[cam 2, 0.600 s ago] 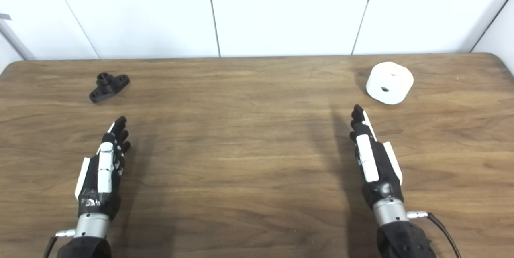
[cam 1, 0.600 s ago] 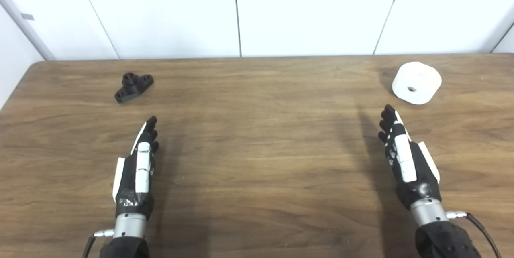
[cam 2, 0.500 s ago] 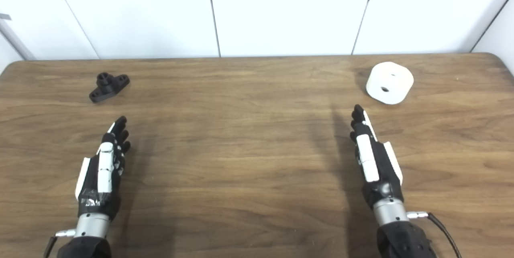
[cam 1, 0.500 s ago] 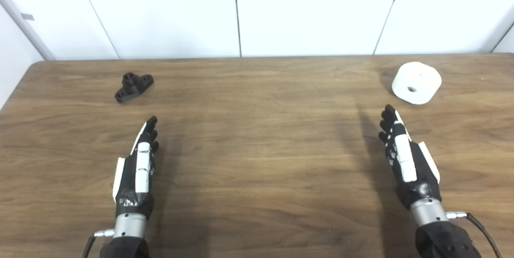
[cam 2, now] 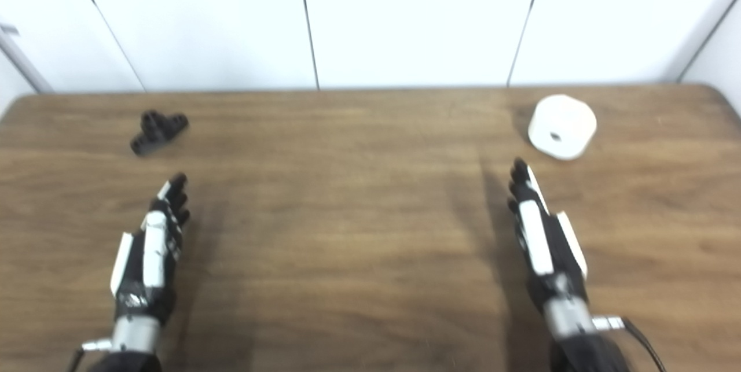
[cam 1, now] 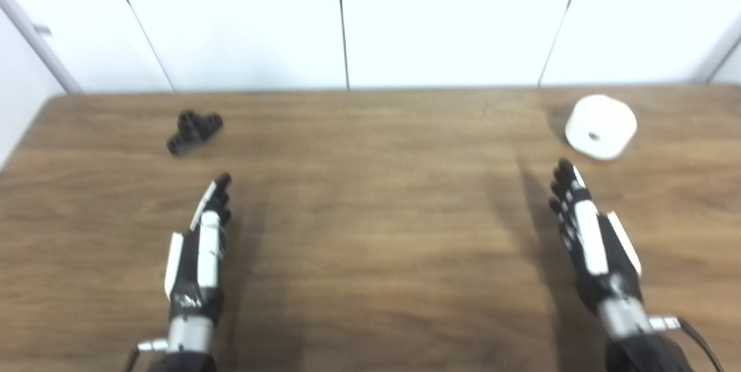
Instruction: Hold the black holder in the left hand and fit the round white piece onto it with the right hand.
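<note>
Both head cameras take in the same brown wood-grain tabletop (cam 1: 370, 233), and both pictures are a little soft with blur. The left eye view shows the tabletop's far left corner and a strip of wall beside it; the right eye view shows that corner too and the rounded far right corner as well. Over on the far left lies the small black plastic holder (cam 1: 194, 131), a flat bar with a short round post standing up from its middle, set at a slant on the wood; the blur hides any finer detail. Far right, near the back edge, sits the round white piece (cam 2: 561, 126), a squat drum with a small dark hole in the face turned toward the cameras. The left hand (cam 1: 200, 250) hovers low over the near left of the tabletop, edge-up, fingers straight and stretched forward, holding nothing, well short of the holder. The right hand (cam 2: 541, 239) matches it on the near right, fingers extended and empty, its fingertips (cam 2: 517, 168) pointing up toward the white piece but clearly apart from it. Behind the tabletop runs a wall of plain white panels (cam 1: 451, 13) with thin dark seams.
</note>
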### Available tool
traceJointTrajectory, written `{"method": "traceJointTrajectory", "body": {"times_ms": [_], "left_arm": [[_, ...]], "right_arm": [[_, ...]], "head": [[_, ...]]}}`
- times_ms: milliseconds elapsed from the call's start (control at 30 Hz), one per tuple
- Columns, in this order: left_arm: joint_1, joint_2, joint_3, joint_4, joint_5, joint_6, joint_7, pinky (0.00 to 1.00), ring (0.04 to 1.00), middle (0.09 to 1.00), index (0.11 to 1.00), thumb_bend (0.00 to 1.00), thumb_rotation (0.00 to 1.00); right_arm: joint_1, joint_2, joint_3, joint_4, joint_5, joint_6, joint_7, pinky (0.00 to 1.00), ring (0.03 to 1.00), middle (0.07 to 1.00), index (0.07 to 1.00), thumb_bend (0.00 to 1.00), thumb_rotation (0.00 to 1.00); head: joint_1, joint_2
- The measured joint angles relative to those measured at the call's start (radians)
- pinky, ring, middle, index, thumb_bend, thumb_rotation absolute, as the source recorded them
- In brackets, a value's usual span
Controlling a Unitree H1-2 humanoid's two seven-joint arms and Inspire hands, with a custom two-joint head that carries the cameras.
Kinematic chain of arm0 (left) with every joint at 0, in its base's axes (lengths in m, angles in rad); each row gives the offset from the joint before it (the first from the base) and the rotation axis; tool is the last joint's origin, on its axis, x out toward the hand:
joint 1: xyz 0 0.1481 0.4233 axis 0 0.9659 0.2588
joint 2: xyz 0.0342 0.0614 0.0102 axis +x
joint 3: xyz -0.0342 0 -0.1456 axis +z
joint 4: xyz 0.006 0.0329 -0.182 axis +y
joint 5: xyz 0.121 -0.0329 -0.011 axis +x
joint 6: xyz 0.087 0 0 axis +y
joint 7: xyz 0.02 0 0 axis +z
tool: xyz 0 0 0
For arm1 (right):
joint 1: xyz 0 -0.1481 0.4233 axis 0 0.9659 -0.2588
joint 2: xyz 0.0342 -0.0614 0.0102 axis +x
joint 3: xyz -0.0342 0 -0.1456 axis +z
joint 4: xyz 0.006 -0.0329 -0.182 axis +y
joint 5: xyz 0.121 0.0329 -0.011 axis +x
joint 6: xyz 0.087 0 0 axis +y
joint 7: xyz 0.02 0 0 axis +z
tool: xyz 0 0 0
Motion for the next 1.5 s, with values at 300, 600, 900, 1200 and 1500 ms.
{"method": "traceJointTrajectory", "body": {"times_ms": [300, 600, 900, 1200, 1500], "left_arm": [[0.002, -0.010, -0.063, 0.020, 0.051, -0.027, 0.007, 1.00, 1.000, 1.000, 0.981, 0.43, 1.00], [0.004, -0.016, -0.082, 0.033, 0.109, -0.039, 0.038, 1.00, 1.000, 1.000, 0.970, 0.47, 0.92], [0.009, -0.019, -0.091, 0.026, 0.149, -0.033, 0.053, 1.00, 1.000, 1.000, 0.970, 0.53, 0.80], [0.008, -0.013, -0.067, -0.080, 0.251, 0.054, 0.077, 1.00, 1.000, 0.986, 0.934, 0.72, 0.45], [-0.089, 0.097, 0.046, -0.160, 0.301, 0.233, 0.065, 1.00, 1.000, 0.963, 0.924, 0.87, 0.33]], "right_arm": [[0.005, -0.038, -0.010, 0.038, 0.049, -0.043, 0.023, 1.00, 1.000, 1.000, 1.000, 0.60, 1.00], [0.005, -0.053, -0.019, 0.063, 0.082, -0.075, 0.036, 1.00, 1.000, 1.000, 1.000, 0.63, 1.00], [0.016, -0.038, -0.017, 0.062, 0.060, -0.092, 0.032, 1.00, 1.000, 1.000, 1.000, 0.68, 1.00], [0.016, -0.045, -0.015, 0.059, 0.068, -0.087, 0.036, 1.00, 1.000, 1.000, 1.000, 0.68, 1.00], [0.021, -0.042, -0.008, 0.054, 0.052, -0.082, 0.033, 1.00, 1.000, 1.000, 1.000, 0.63, 1.00]], "head": [[0.146, -0.083], [0.155, -0.115], [0.118, -0.111], [0.085, -0.097], [0.058, -0.081]]}}
